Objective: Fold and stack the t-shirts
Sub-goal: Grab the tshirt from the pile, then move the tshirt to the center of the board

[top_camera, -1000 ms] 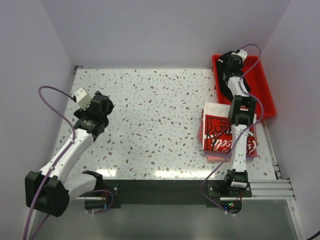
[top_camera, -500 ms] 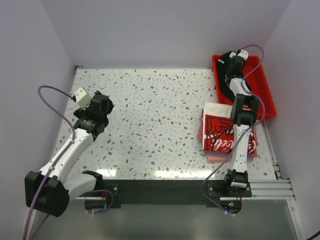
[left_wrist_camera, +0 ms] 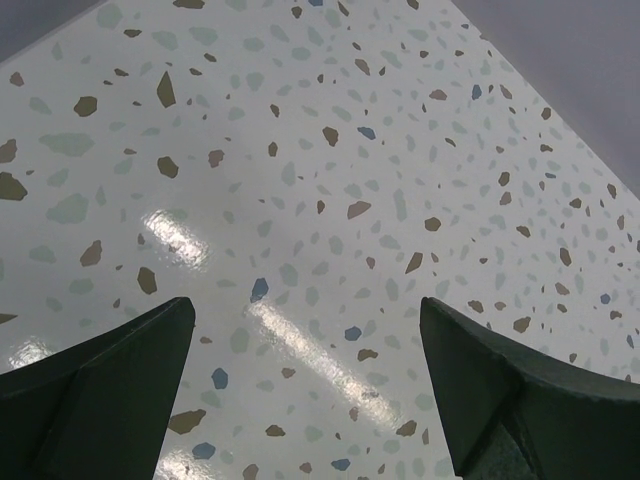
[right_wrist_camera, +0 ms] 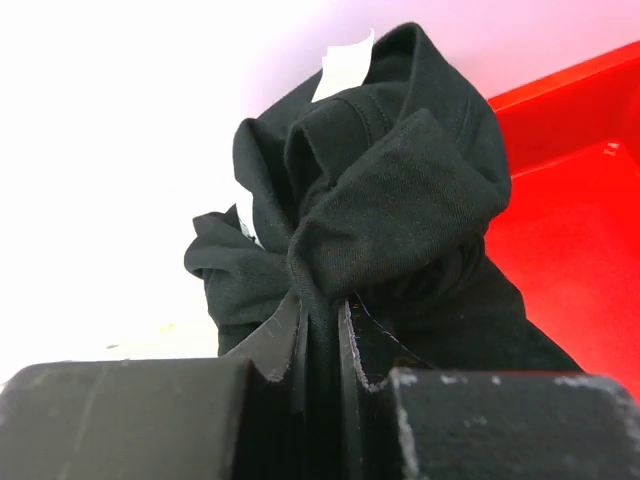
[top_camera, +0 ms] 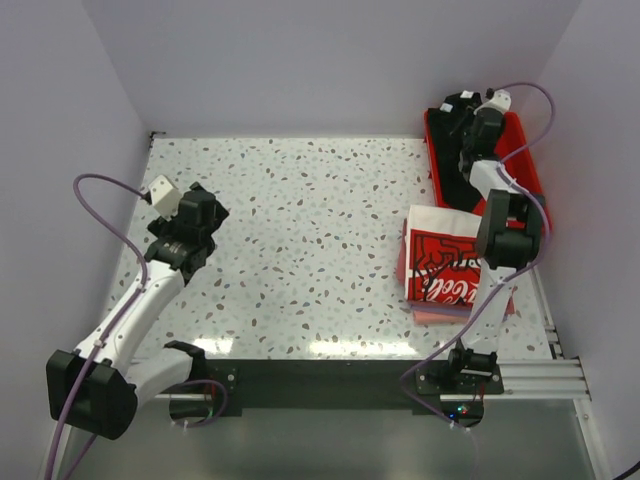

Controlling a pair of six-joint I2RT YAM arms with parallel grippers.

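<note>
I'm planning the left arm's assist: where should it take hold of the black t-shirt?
The black t-shirt hangs bunched from the shut right gripper over the red tray. Probably take its loose lower cloth, coming in from the open table side on the left.

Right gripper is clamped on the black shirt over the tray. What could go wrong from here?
1. The right gripper pinches only a bunched fold of the soft black cloth t-shirt; it might slip free.
2. Its hanging cloth reaches into the red plastic tray and could catch on the rim.
3. The folded white t-shirt with red-and-black print lies beside the tray; trailing cloth may ruffle it.
</note>
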